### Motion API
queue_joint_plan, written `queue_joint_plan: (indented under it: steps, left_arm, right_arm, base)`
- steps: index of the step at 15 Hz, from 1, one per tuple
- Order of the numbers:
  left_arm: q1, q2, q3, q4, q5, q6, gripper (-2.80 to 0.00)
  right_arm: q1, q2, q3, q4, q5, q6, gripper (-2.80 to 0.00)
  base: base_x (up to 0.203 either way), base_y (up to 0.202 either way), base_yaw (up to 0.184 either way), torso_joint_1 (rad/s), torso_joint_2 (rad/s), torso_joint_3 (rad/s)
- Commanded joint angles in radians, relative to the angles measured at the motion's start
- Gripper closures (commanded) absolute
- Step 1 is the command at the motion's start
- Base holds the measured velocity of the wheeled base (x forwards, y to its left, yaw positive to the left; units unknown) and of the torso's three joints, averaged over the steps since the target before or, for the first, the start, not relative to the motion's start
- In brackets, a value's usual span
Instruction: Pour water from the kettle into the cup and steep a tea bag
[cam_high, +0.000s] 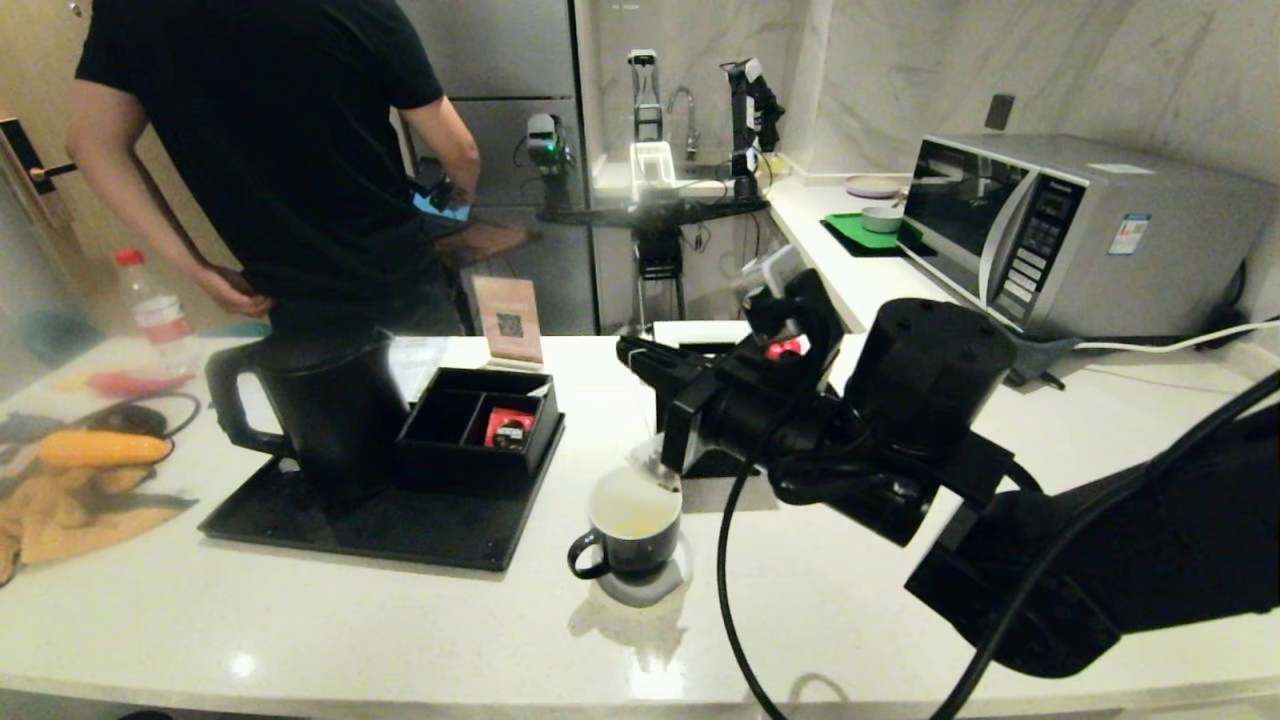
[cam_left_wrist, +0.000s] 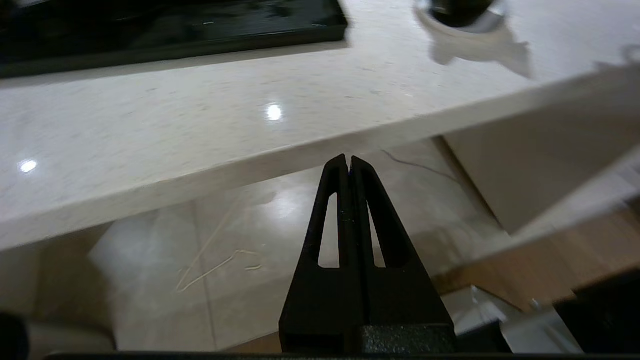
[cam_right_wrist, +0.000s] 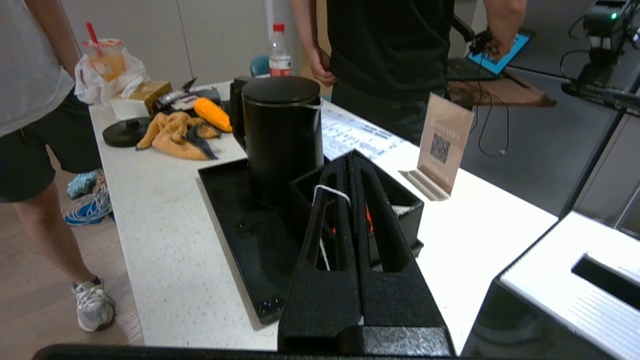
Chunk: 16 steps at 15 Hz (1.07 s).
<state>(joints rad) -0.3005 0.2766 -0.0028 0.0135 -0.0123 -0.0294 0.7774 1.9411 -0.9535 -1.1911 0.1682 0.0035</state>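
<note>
The black kettle stands upright on the black tray, lid on. To its right the dark cup sits on a pale coaster, with pale liquid in its white inside. Above the cup my right gripper is shut on the tea bag's white string, which loops over one finger. The translucent tea bag hangs at the cup's far rim. My left gripper is shut and empty, held above the counter's front edge.
A black compartment box holding a red packet stands on the tray. A QR sign is behind it and a black tissue box is under my right arm. A person stands at the far side. A microwave is at the right.
</note>
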Motion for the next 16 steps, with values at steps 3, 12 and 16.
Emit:
queue_joint_plan:
  steps: [3,12,16]
  left_arm:
    - [0.156,0.009,0.001,-0.009,0.0,-0.001,0.0]
    - [0.3,-0.082,0.001,-0.009,0.002,-0.001,0.0]
    - [0.299,-0.275,0.001,-0.008,0.003,-0.002,0.0]
  right_arm:
    - [0.0,0.009,0.007,-0.005,0.002,0.0,0.0]
    - [0.002,0.045,0.029,-0.007,0.002,0.0,0.0]
    - [0.002,0.069,0.029,-0.009,0.002,-0.001,0.0]
  base:
    - [0.0,0.0,0.0,0.0,0.0,0.0]
    - [0.0,0.0,0.0,0.0,0.0,0.0]
    - [0.0,0.0,0.0,0.0,0.0,0.0]
